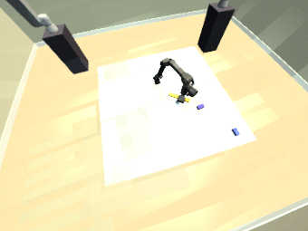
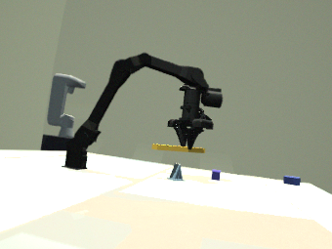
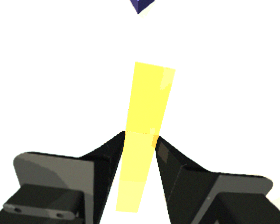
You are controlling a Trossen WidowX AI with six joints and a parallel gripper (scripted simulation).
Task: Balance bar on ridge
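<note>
A yellow bar [image 1: 173,95] [image 2: 163,147] [image 3: 150,90] is in the air, nearly level in the exterior view. My gripper [image 1: 181,100] [image 2: 186,147] [image 3: 141,137] points down and is shut on the bar, with one finger on each long side. In the exterior view the fingers hold it right of its middle. The small grey-blue ridge [image 1: 178,102] [image 2: 176,173] stands on the table below the bar, with a gap between them. In the exterior view it is a little left of the fingertips. The ridge does not show in the wrist view.
A small purple block [image 1: 200,107] [image 2: 216,175] [image 3: 142,5] lies near the ridge, beyond the bar's far end in the wrist view. A blue block [image 1: 235,131] [image 2: 292,181] lies farther off, near the white table's [image 1: 136,157] corner. Grey arms on dark pedestals stand outside the table.
</note>
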